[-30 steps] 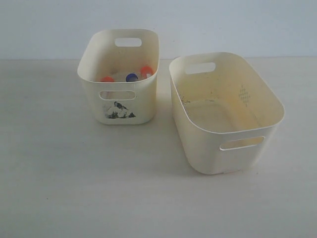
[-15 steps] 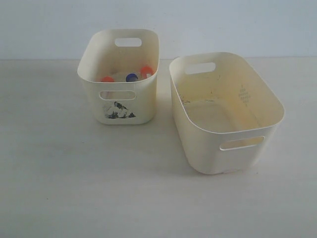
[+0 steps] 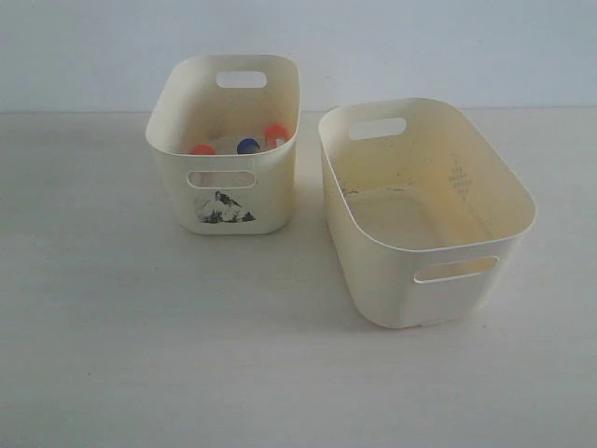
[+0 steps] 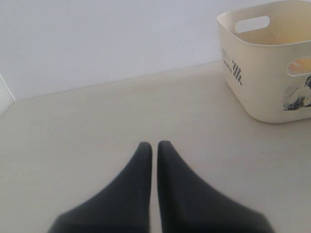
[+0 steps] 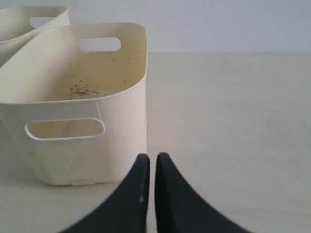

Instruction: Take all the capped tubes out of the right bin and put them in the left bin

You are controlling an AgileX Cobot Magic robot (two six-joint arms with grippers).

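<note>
The tubes (image 3: 248, 146) lie in the smaller bin (image 3: 275, 201), the one with the black print on its front. I can make out two orange-red caps and a dark blue one low against its inner wall. More may sit below its rim where I cannot see. The larger bin (image 3: 373, 280) stands just beside it on the right, and its floor shows only stains and a faint diamond mark, with no tube on any part I can see. The near inside corner is hidden by its own front wall. Judging from that, the move looks finished, or very nearly.

That would explain how I am holding myself. My left gripper (image 4: 154, 145) is held well above the bare table (image 3: 140, 327), off to the side of the printed bin, fingers pressed together and holding nothing. My right gripper (image 5: 152, 158) is likewise closed and empty, just outside a corner of the larger bin, not reaching into it.
</note>
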